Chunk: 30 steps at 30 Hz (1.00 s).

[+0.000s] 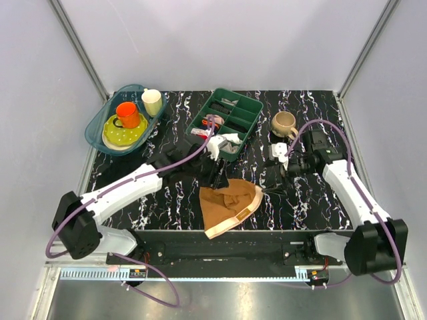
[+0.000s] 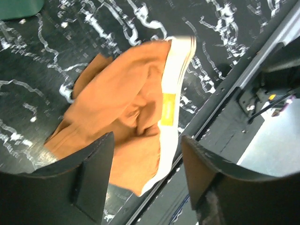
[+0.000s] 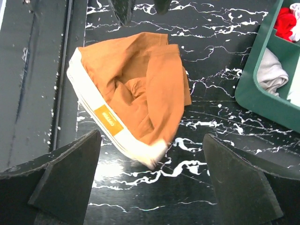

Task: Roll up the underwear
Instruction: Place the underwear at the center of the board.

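The underwear (image 1: 227, 202) lies folded on the black marbled table near its front edge. It is rust-brown, and its cream waistband (image 1: 235, 217) runs along the near-right side. My left gripper (image 1: 218, 178) hovers just behind the underwear's far edge. In the left wrist view that gripper (image 2: 147, 176) is open above the underwear (image 2: 124, 98), its jaws apart with nothing between them. My right gripper (image 1: 269, 180) sits just right of the waistband end. It is wide open (image 3: 152, 185), a little short of the underwear (image 3: 140, 82) and touching nothing.
A green divided tray (image 1: 251, 107) with small fabric rolls stands at the back centre, its corner (image 3: 262, 101) close to my left gripper. A tan mug (image 1: 283, 123) stands to its right. A teal basin (image 1: 97, 128) at the back left holds an orange mug (image 1: 127, 113), and a cream cup (image 1: 152, 101) stands at its far rim. The table's front edge (image 1: 220, 233) is next to the waistband.
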Each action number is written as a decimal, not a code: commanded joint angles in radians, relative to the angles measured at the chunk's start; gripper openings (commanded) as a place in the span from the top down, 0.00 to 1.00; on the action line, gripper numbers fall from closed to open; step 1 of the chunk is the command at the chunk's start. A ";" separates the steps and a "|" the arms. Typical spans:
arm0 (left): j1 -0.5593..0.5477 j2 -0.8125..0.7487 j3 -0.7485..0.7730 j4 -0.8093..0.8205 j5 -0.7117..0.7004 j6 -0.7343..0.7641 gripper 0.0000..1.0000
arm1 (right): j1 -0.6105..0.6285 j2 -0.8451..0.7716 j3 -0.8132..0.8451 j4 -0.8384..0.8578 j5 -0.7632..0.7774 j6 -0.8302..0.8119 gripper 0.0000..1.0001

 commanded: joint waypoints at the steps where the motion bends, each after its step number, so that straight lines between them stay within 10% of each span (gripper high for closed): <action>1: 0.003 -0.141 0.038 -0.087 -0.167 0.094 0.33 | 0.028 0.076 0.080 -0.129 0.020 -0.315 0.01; 6: 0.009 -0.400 -0.185 -0.011 -0.176 0.024 0.06 | 0.218 0.096 0.029 -0.035 0.259 -0.435 0.00; 20: -0.161 -0.321 -0.466 0.069 -0.265 -0.389 0.21 | 0.371 0.214 -0.135 0.154 0.582 -0.510 0.17; 30: -0.138 -0.269 -0.350 0.160 -0.332 -0.135 0.15 | 0.328 0.032 -0.043 0.258 0.514 0.451 0.19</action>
